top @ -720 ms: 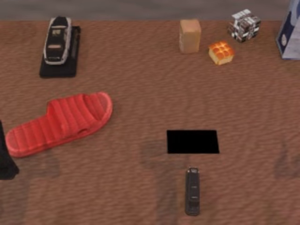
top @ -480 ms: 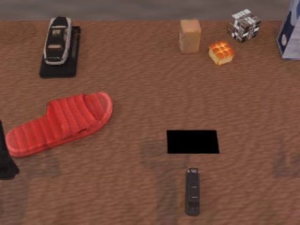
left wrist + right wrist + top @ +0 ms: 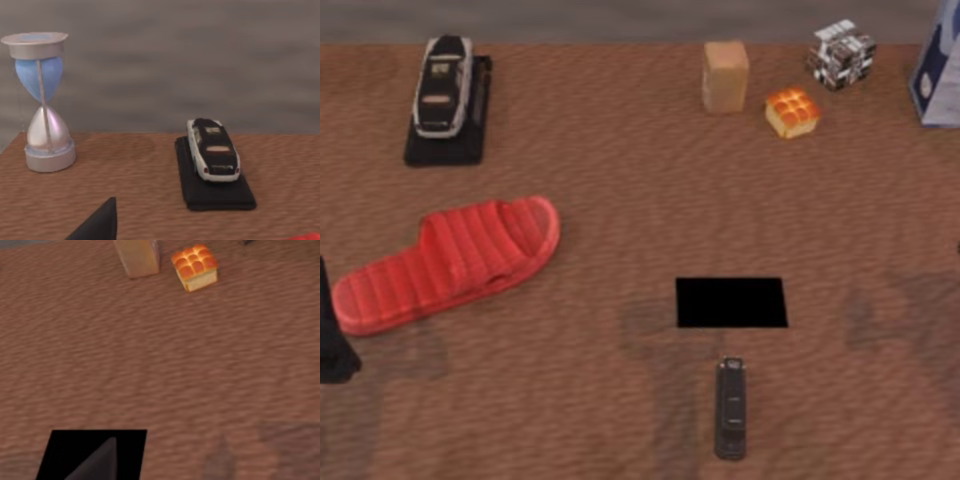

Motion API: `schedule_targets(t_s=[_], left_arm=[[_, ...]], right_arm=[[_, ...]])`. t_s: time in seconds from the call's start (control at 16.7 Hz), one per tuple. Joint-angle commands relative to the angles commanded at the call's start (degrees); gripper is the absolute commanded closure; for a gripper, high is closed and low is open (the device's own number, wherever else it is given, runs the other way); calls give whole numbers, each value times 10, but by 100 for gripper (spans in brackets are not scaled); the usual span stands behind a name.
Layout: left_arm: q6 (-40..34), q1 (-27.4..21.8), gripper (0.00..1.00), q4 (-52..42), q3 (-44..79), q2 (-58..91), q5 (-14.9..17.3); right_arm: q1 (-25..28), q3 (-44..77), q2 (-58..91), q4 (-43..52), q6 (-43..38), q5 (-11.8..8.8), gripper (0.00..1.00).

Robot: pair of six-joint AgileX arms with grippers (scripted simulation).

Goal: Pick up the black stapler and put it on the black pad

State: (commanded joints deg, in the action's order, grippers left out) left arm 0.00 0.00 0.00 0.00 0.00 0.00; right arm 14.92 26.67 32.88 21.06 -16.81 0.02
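Observation:
The black stapler [image 3: 730, 408] lies flat near the table's front edge, its length running front to back. Just behind it, a short gap away, is the black pad [image 3: 731, 302], also seen in the right wrist view [image 3: 65, 452]. My right arm is almost wholly outside the top view at the right edge. Its one visible finger [image 3: 102, 462] hangs well to the right of the pad with nothing against its inner side. My left arm [image 3: 332, 345] stays parked at the far left edge, one finger [image 3: 100, 225] showing, holding nothing.
A red slipper [image 3: 445, 262] lies at the left. A toy car on a black base [image 3: 445, 100] stands at the back left, with an hourglass [image 3: 44, 102] near it. A tan block [image 3: 725, 75], bread [image 3: 792, 111], a cube [image 3: 841, 54] and a blue-white box [image 3: 940, 75] line the back right.
The right arm's shadow on the right side of the table has slid leftward and grown. The stapler, the pad and the left arm have not moved.

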Motion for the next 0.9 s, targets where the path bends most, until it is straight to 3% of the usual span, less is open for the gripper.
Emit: schedule_targets(t_s=[0.54,0.9], left_arm=[[0,0,0,0,0,0,0],[0,0,0,0,0,0,0]], right_arm=[[207,355,498,300,-229,-3,0],[297,519,698,419,-326,-3,0]])
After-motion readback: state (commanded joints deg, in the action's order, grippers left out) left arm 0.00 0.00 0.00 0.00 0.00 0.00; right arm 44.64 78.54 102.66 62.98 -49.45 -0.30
